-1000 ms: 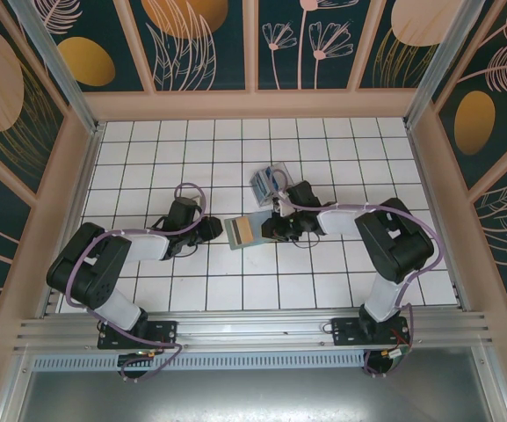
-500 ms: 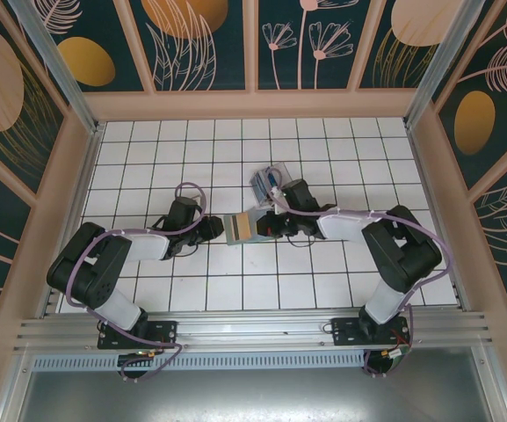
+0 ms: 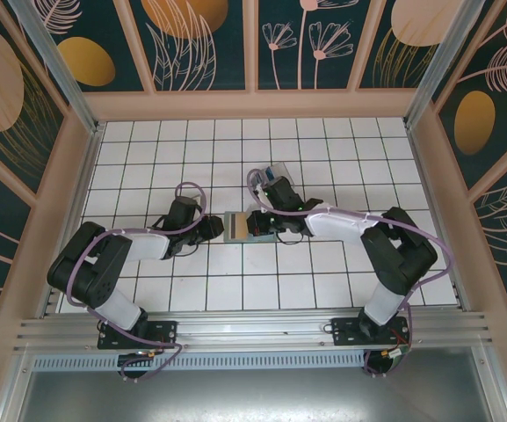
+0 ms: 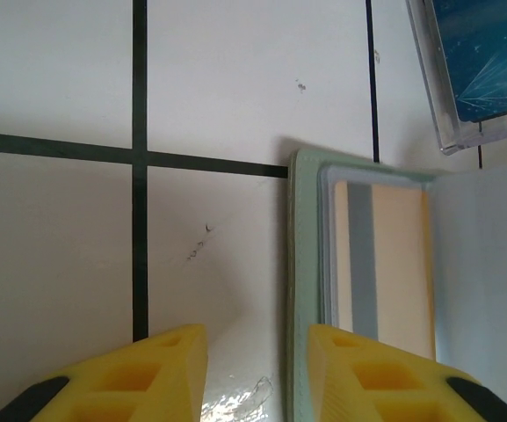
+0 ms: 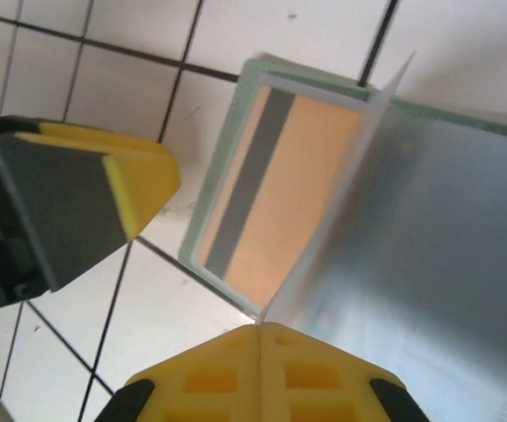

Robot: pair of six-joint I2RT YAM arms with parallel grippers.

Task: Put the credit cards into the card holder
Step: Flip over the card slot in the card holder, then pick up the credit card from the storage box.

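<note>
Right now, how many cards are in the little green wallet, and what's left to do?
Done: the orange-yellow plastic card with a dark stripe sits in the sage-green folding wallet. In hand: the right gripper is shut on what looks like the wallet's thin translucent flap. The left gripper is open at the wallet's edge. To do: a blue card lies in the clear plastic box.

No legible text, label, brand, number or sign can be read on any surface. The orange card (image 5: 275,189) seated in the card holder (image 4: 303,290) presents a plain face with one dark stripe. Beyond the card holder, the blue card (image 4: 490,53) in the clear box (image 4: 430,79) bears pale line markings, too indistinct to read as characters.
</note>
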